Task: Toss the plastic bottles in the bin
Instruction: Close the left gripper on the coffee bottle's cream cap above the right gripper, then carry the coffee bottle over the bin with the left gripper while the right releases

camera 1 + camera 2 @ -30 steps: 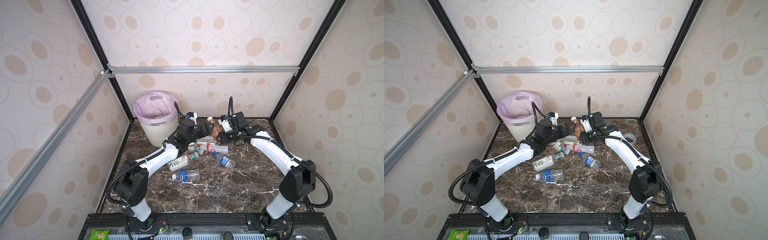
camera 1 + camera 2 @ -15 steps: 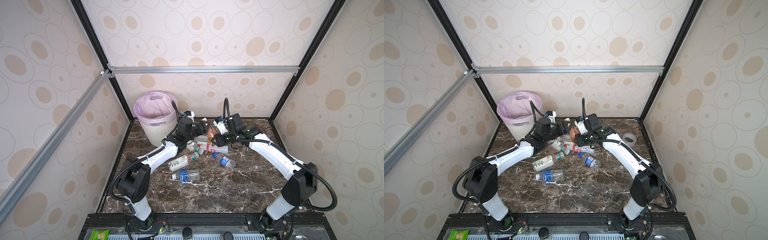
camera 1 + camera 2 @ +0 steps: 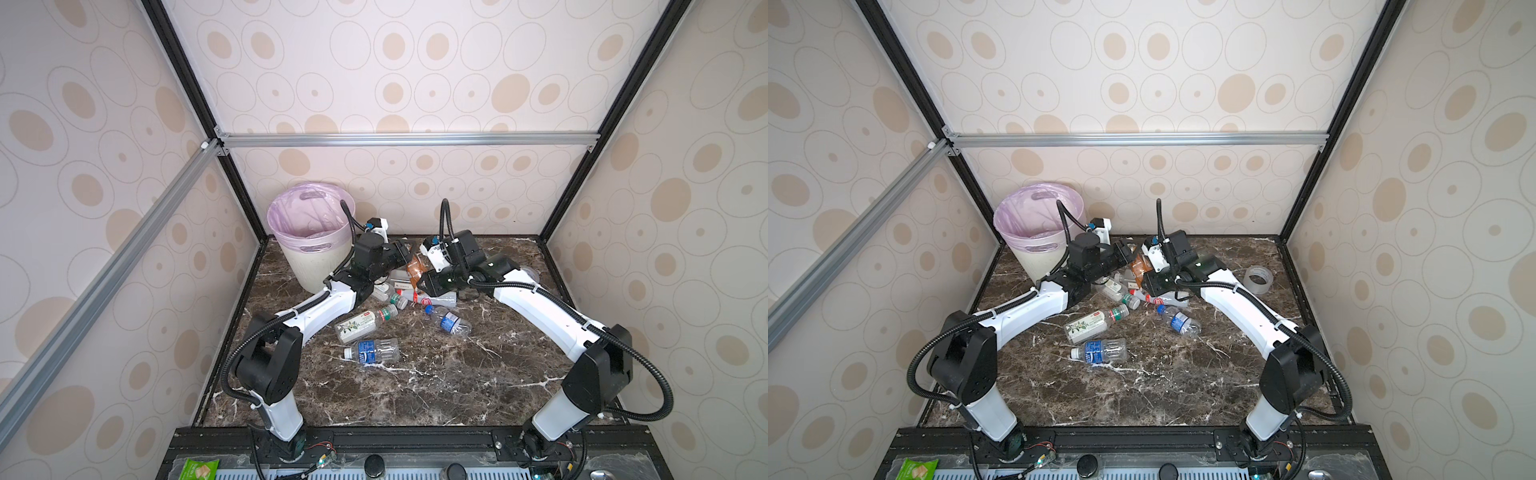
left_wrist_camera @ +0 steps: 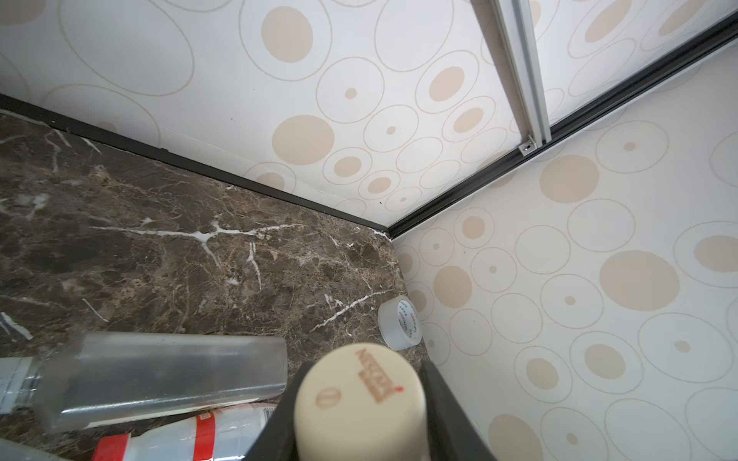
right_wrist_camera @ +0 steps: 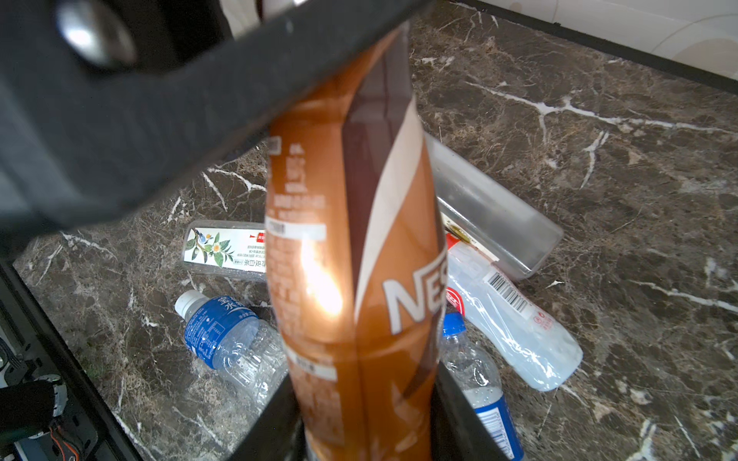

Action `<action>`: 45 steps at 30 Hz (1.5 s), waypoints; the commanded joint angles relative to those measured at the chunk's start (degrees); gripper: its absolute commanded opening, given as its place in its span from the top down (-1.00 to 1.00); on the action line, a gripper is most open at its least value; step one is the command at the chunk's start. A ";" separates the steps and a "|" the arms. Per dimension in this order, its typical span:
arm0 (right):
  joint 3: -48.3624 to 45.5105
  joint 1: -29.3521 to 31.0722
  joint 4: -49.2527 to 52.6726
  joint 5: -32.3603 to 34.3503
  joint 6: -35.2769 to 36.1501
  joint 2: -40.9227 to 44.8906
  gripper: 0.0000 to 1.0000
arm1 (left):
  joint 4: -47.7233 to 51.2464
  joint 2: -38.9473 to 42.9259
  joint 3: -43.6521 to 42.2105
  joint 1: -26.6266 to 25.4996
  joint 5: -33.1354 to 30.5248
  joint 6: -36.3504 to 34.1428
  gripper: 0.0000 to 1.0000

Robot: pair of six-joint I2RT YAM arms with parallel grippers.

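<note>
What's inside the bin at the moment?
In both top views the bin shows only its pink liner inside; no bottle is clearly visible. Its near wall covers the bottom, so anything there cannot be seen.

The brown bottle (image 5: 351,259) is sleeved in glossy plastic film, its cream cap (image 4: 359,403) matt; the tabletop (image 3: 436,382) is finished as polished veined marble; the bin (image 3: 308,271) is seen in matt ribbed plastic, lined with thin pink film.
</note>
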State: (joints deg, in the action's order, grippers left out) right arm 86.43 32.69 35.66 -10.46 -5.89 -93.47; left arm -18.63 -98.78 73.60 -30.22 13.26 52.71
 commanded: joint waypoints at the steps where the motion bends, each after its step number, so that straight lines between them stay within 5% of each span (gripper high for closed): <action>1: -0.65 0.69 -1.23 -0.32 0.14 0.81 0.06 | -1.07 -0.03 0.78 0.53 -0.60 -0.43 0.30; 20: -2.75 0.63 -1.65 1.89 -1.00 4.98 -0.51 | 7.28 1.54 2.51 2.51 -3.04 -6.30 0.38; 27: -3.65 0.72 -5.61 2.05 -3.26 8.58 -1.00 | 17.13 3.24 10.41 3.33 -8.80 -14.34 0.36; 45: 5.22 8.56 -17.23 0.88 -2.42 8.14 -0.99 | 31.50 3.54 41.18 7.14 -27.58 -39.33 0.37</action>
State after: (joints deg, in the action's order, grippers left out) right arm 88.79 39.90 21.56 -9.23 -9.72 -84.97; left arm 11.03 -97.27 111.72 -23.73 -8.78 20.80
